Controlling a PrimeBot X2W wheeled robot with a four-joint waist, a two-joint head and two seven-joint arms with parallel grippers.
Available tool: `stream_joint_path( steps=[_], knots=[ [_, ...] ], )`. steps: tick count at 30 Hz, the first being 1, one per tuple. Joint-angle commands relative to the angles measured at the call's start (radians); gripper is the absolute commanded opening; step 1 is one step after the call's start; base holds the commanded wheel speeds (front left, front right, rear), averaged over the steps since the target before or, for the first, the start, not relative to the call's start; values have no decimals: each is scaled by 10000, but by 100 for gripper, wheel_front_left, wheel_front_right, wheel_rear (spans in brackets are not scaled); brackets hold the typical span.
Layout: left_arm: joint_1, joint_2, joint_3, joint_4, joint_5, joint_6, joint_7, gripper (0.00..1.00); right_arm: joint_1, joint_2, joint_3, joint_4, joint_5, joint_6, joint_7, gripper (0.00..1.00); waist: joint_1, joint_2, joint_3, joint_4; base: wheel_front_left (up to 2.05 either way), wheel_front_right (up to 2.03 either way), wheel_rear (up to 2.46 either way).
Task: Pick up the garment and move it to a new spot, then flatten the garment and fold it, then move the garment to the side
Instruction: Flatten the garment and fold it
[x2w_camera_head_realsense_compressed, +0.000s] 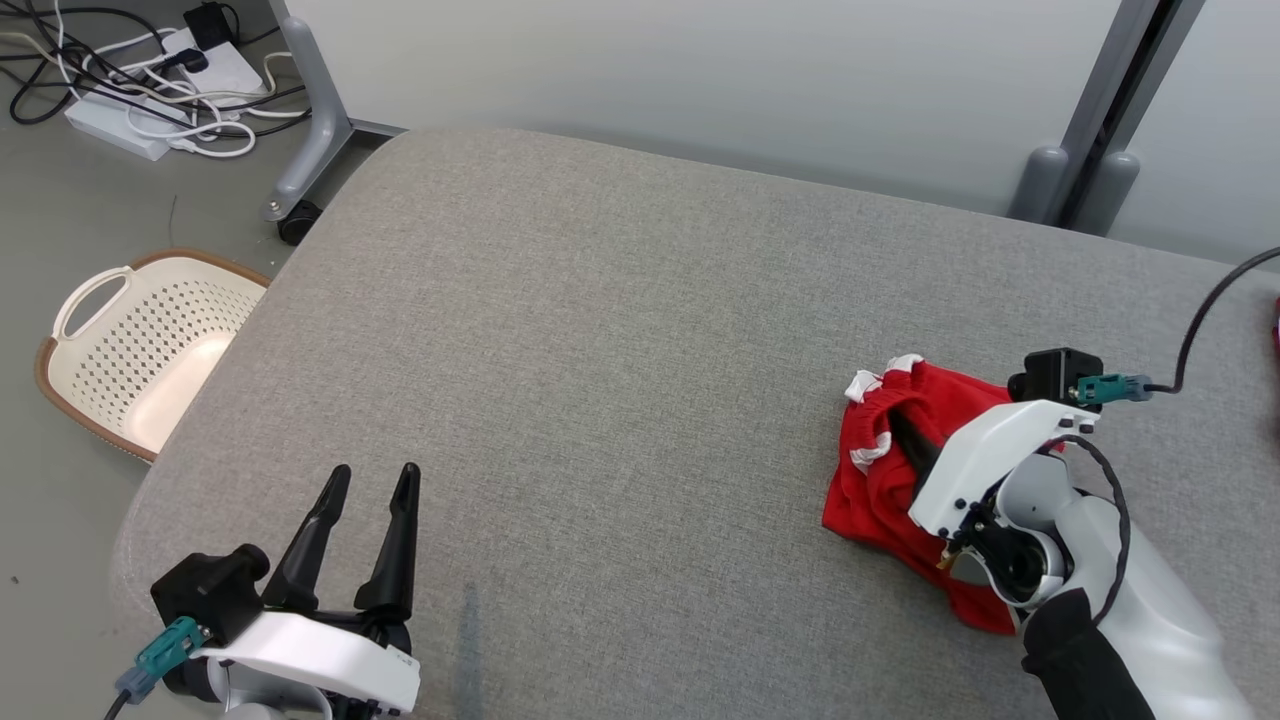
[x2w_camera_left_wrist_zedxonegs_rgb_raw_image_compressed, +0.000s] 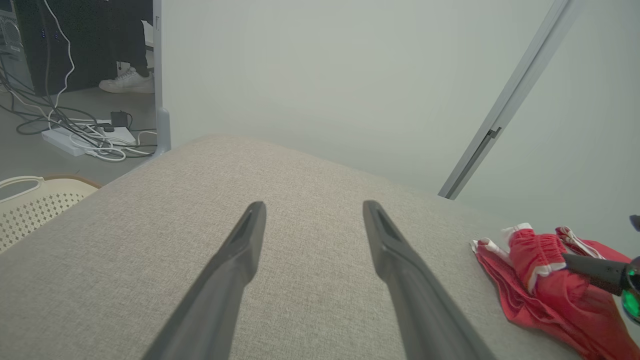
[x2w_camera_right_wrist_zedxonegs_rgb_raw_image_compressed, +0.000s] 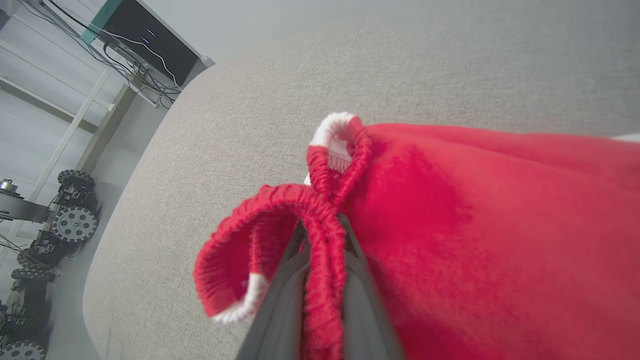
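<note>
The right pincer (x2w_camera_right_wrist_zedxonegs_rgb_raw_image_compressed: 322, 235) is clamping the elastic waistband of the red, white-trimmed garment (x2w_camera_head_realsense_compressed: 872, 492), which is lying bunched toward the right side of the grey fabric-covered desk (x2w_camera_head_realsense_compressed: 600, 350). The left pincer (x2w_camera_head_realsense_compressed: 375, 478) is hovering fully spread and empty over the near-left corner, well apart from the garment. A cream perforated basket (x2w_camera_head_realsense_compressed: 150, 340) is sitting on the floor beside that corner.

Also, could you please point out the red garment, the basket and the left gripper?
red garment (x2w_camera_head_realsense_compressed: 872, 500): head view, on its bunched left part.
basket (x2w_camera_head_realsense_compressed: 150, 340): head view, on its perforated inner wall.
left gripper (x2w_camera_head_realsense_compressed: 374, 470): head view, midway between its two open fingertips.
</note>
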Motion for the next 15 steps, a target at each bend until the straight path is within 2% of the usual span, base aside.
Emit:
stream_joint_path(
  steps=[1,2,3,10,15],
  knots=[
    [-177,32,20,2,36,-29,-54,100,-178,-57,130,152,138,6,-167,36,0,-1,-7,14,0,0,0],
    [-176,45,24,11,32,-26,-52,100,-243,-57,272,305,266,6,-251,66,0,-1,-18,17,0,0,0],
    [-165,59,34,21,29,-15,-55,100,-278,-53,409,418,377,6,-331,100,0,-1,-33,11,0,0,0],
    [-10,192,85,-56,14,114,-15,100,-549,-55,1317,778,850,6,-714,100,0,-1,-196,-321,0,0,0],
    [168,219,78,-173,-9,205,17,100,-699,-98,1668,696,454,6,-403,100,0,-1,-311,-734,0,0,0]
  ],
)
